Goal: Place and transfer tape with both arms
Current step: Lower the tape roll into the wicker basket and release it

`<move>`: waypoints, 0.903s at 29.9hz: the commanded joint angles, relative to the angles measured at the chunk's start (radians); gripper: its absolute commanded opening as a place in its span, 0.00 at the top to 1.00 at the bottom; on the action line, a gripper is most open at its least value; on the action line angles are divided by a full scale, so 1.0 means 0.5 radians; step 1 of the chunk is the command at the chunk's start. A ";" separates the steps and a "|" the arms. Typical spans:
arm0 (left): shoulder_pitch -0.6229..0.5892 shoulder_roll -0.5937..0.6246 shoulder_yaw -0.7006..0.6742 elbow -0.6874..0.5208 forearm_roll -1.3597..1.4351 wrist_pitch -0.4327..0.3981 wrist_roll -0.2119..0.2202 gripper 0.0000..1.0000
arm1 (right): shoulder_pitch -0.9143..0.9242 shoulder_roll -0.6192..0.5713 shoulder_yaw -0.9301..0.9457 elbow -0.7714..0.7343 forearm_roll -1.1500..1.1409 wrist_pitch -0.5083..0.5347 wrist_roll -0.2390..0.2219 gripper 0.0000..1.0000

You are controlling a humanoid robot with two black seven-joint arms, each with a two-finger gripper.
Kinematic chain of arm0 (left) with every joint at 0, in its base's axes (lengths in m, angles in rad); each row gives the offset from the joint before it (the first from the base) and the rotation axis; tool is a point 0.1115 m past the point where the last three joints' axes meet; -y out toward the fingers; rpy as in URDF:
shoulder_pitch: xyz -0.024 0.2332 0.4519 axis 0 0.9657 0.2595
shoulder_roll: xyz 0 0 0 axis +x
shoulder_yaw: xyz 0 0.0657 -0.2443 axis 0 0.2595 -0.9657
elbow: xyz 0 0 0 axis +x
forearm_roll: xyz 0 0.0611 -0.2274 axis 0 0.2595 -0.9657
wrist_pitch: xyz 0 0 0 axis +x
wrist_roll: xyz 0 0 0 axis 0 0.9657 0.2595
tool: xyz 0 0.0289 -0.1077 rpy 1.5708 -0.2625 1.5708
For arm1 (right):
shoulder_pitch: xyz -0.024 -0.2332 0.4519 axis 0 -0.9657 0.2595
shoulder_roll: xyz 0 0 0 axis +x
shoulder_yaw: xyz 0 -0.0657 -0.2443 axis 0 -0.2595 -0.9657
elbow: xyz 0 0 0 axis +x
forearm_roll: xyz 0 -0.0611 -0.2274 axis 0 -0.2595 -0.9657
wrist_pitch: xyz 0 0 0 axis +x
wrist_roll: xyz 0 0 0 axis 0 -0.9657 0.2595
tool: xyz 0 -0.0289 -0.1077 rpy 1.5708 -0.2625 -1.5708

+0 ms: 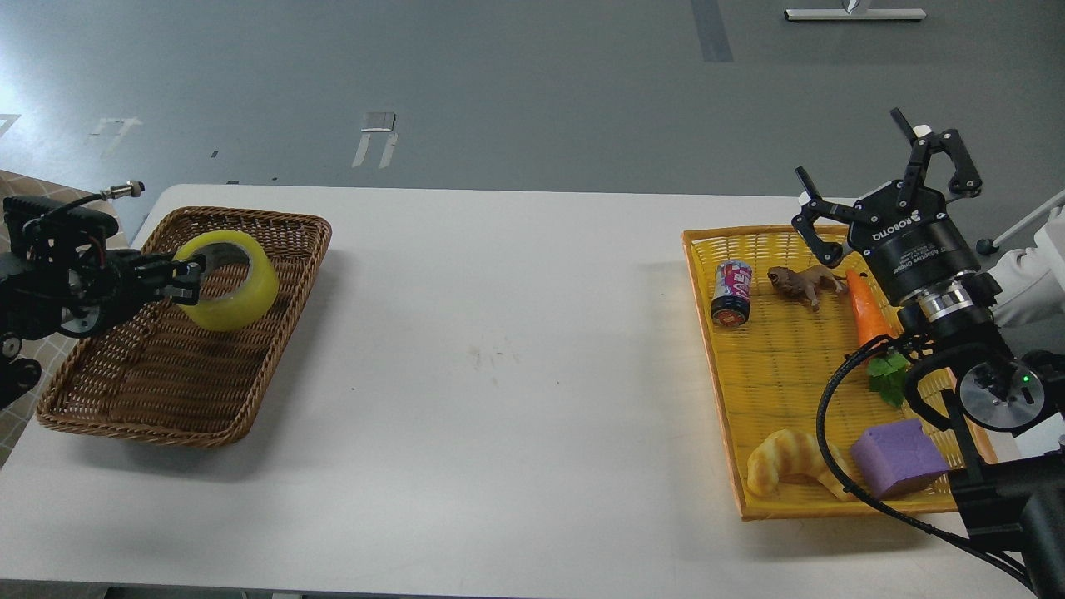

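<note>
The tape [233, 287] is a wide yellow translucent roll with a grey-white core. It is tilted on its side, low over the far part of the brown wicker basket [150, 399] at the left of the table. My left gripper [185, 279] comes in from the left edge and is shut on the roll's left rim. My right gripper [886, 187] is open and empty, fingers spread and pointing up, above the far right corner of the yellow tray [703, 324].
The yellow tray holds a drink can [731, 291], a brown toy animal [803, 283], a carrot [867, 312], a croissant [790, 462] and a purple block [899, 457]. The white table [499, 374] lies between basket and tray.
</note>
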 commanded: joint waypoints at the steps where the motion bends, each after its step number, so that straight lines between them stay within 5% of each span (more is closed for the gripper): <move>1: 0.048 -0.012 0.002 0.067 -0.009 0.012 -0.012 1.00 | 0.000 0.014 -0.003 0.000 0.000 0.000 0.000 0.00; 22: 0.088 -0.076 -0.001 0.224 -0.022 0.037 -0.070 1.00 | -0.006 0.017 -0.003 -0.003 -0.003 0.000 0.000 0.00; 27: 0.088 -0.073 -0.001 0.218 -0.022 0.034 -0.067 0.76 | -0.006 0.017 -0.003 -0.006 0.000 0.000 0.000 0.00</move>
